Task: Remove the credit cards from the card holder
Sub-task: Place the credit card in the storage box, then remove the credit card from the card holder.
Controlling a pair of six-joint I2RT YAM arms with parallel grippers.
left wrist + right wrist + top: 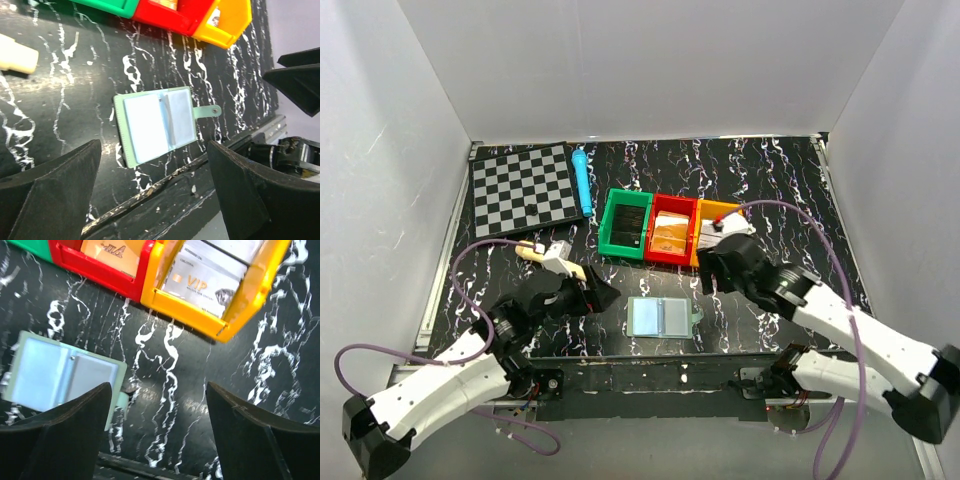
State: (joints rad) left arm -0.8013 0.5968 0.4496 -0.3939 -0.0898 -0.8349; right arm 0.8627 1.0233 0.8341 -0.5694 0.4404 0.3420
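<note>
Bench [770, 180]: black top with white marble veining, boxed in by plain white walls [650, 70] on three sides. A metal rail runs along its near edge.

Landmark is the red bin [100, 275]. It is the middle of three joined bins, with a green bin [610, 225] touching its left side and an orange bin [250, 295] touching its right.

Writing: a silver card [205, 285] in the orange bin reads "VIP" in gold, and the small lines above and below that are too fine to read. A tan card [112, 252] in the red bin carries dark lettering cut off by the frame edge, so it is not legible.

Card holder [662, 317]: lies open and flat on the bench on the near side of the red bin, clear of it. The two pale blue panels face up inside a grey-green border, and the tab sticks out to the right. I cannot tell whether cards sit in the panels.

Left claw [600, 295]: near-left of the red bin, fingers spread wide, gripping nothing.

Right claw [710, 270]: near-right of the red bin, by the orange bin's near end, fingers also wide apart and empty.

Far-left of the red bin there is a grey and black chessboard [523, 188] with a blue stick-shaped item [582, 180] beside it. A cream-coloured object [545, 252] lies left of the red bin.
</note>
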